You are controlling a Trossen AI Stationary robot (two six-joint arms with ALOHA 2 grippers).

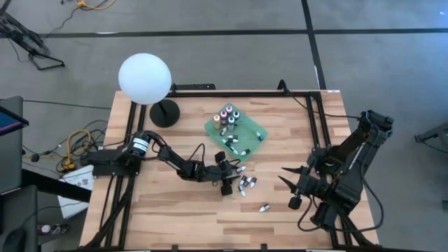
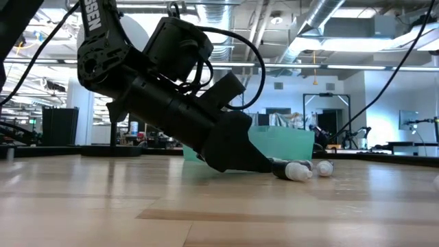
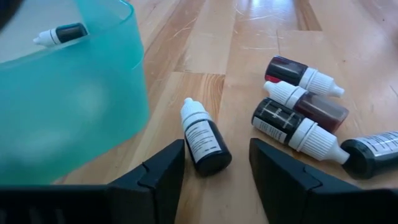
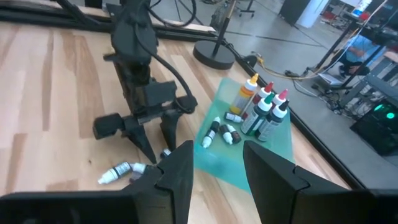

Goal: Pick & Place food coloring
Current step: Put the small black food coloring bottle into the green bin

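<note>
Food coloring pick beside the green tray

Left gripper [image 3: 214,171] is low on the table, jaws parted around 1 dark bottle [image 3: 203,137] lying loose between them, just beside the tray [image 1: 259,133]; more bottles [image 3: 298,106] lie near. Right gripper [image 1: 288,183] waits well apart, jaws parted, empty.

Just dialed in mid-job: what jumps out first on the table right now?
The left end effector is down at the table's middle, fingers open astride a dark white-capped food coloring bottle lying beside the green tray. A loose cluster of bottles lies just past it on the wood. A big white globe lamp stands at the far left corner.
</note>
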